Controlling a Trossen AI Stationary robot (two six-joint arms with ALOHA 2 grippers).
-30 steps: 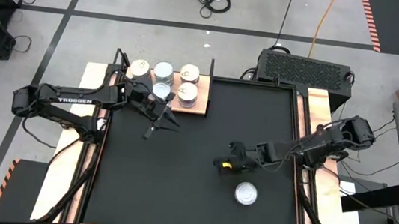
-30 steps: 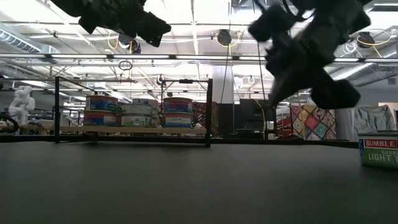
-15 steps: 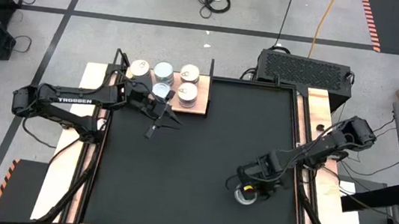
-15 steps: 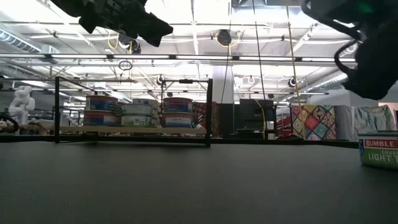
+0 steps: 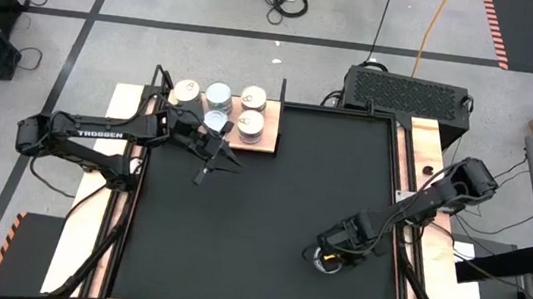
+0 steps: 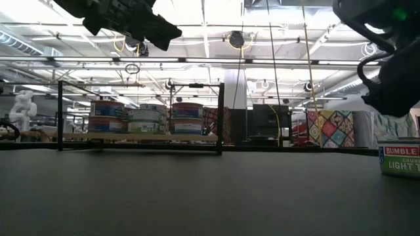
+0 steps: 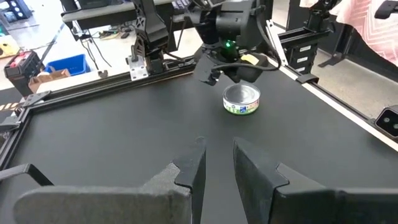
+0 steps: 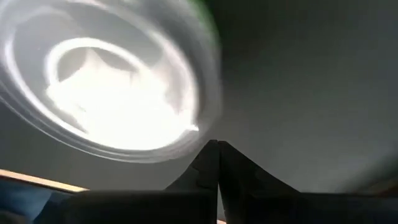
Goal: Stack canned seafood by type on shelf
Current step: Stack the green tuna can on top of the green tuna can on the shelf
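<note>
One lone tin (image 7: pixel 242 101) with a shiny lid (image 8: pixel 112 81) stands upright on the black mat near the right near corner; a printed label shows in the low view (image 6: pixel 399 158). My right gripper (image 7: pixel 231 70) hangs just above it, shut, fingers pointing down, and mostly covers it in the high view (image 5: pixel 326 256). Several tins (image 5: pixel 218 95) sit in stacks on the pale wooden shelf (image 5: pixel 269 141) at the far left, also in the low view (image 6: pixel 147 118). My left gripper (image 5: pixel 217 167) hovers open over the mat just near of the shelf.
A thin black frame (image 6: pixel 220 118) stands around the shelf. Wooden side strips (image 5: pixel 85 240) flank the mat (image 5: pixel 236 237), whose middle lies bare. A black box with a vented top (image 5: pixel 406 90) sits beyond the far right corner.
My right gripper has swung from the mat's middle right toward the near edge and a little right, ending over the lone tin, then dropped slightly. The tin has stayed in place.
</note>
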